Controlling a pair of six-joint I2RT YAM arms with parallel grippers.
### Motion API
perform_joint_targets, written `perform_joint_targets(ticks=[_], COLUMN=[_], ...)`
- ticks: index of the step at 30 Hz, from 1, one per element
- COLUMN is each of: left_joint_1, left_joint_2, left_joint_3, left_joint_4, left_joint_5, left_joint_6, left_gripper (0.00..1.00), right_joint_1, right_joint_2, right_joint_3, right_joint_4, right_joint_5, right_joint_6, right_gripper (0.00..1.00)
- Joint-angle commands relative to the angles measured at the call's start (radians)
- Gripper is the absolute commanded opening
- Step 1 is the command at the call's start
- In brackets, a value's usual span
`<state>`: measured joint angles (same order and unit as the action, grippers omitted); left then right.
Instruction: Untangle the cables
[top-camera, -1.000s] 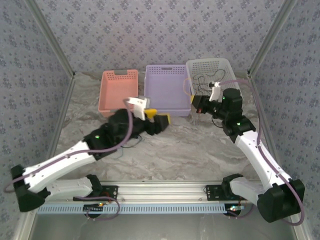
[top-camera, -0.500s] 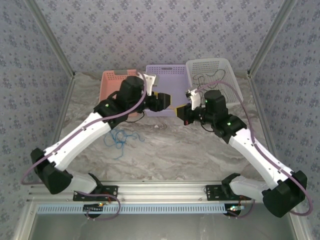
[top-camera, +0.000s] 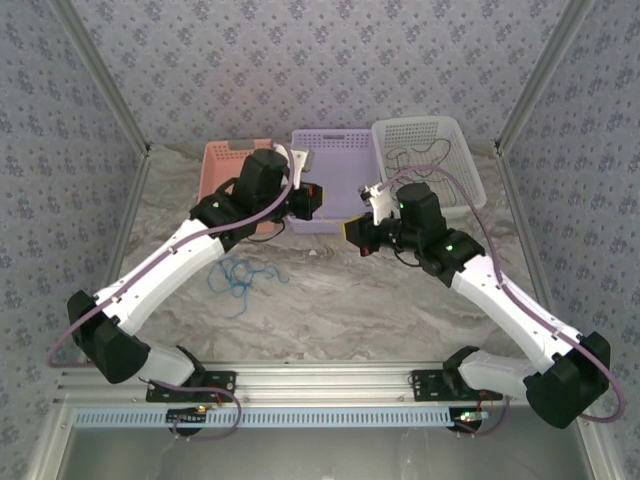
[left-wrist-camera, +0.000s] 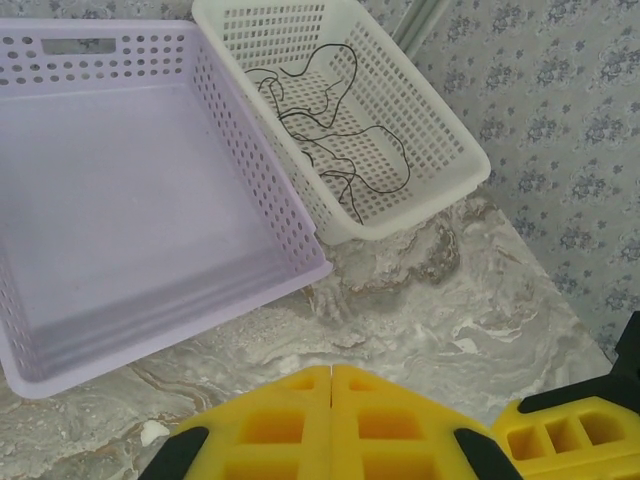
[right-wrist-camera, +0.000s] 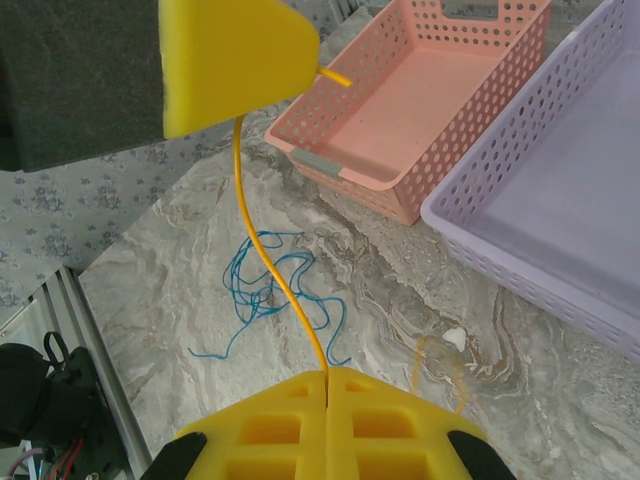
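Note:
A yellow cable (right-wrist-camera: 262, 255) hangs slightly bowed between my two grippers, above the table in front of the purple basket. My right gripper (right-wrist-camera: 327, 372) (top-camera: 350, 232) is shut on its lower end. My left gripper (left-wrist-camera: 331, 368) (top-camera: 313, 199) is shut on its upper end, and a short stub pokes out past the left fingers (right-wrist-camera: 235, 60). A blue cable (right-wrist-camera: 262, 290) (top-camera: 241, 275) lies in a loose tangle on the marble table under the left arm. A black cable (left-wrist-camera: 335, 130) (top-camera: 420, 156) rests coiled inside the white basket.
Three baskets stand along the back: pink (top-camera: 222, 168) (right-wrist-camera: 330, 140), purple (top-camera: 335, 140) (left-wrist-camera: 265, 190) and white (top-camera: 462, 150) (left-wrist-camera: 440, 140). A faint tan strand (right-wrist-camera: 440, 365) lies on the table near the right gripper. Patterned walls close in both sides.
My left arm moved to the purple basket's front and its jaws closed on the yellow cable. My right gripper swung left, away from the white basket. The blue cable is uncovered.

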<state>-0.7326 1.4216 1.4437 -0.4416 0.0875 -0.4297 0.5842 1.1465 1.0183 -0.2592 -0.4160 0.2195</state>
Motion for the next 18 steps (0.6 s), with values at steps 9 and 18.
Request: perform_joint_targets(ticks=[9,18], left_joint_1=[0.09,0.106], left_joint_2=[-0.008,-0.005], left_joint_3=[0.085,0.095], left_joint_4=[0.109,0.179], left_joint_5=[0.143,0.174], left_joint_6=[-0.054,-0.104], left_gripper=[0.0,0.0], right_joint_1=[0.091,0.141], right_joint_2=[0.045,0.128], right_joint_3=[0.014,0.058], right_joint_4=[-0.014,-0.035], right_joint_5=[-0.039,-0.038], right_joint_6=[-0.025,-0.034], right_gripper=[0.0,0.0])
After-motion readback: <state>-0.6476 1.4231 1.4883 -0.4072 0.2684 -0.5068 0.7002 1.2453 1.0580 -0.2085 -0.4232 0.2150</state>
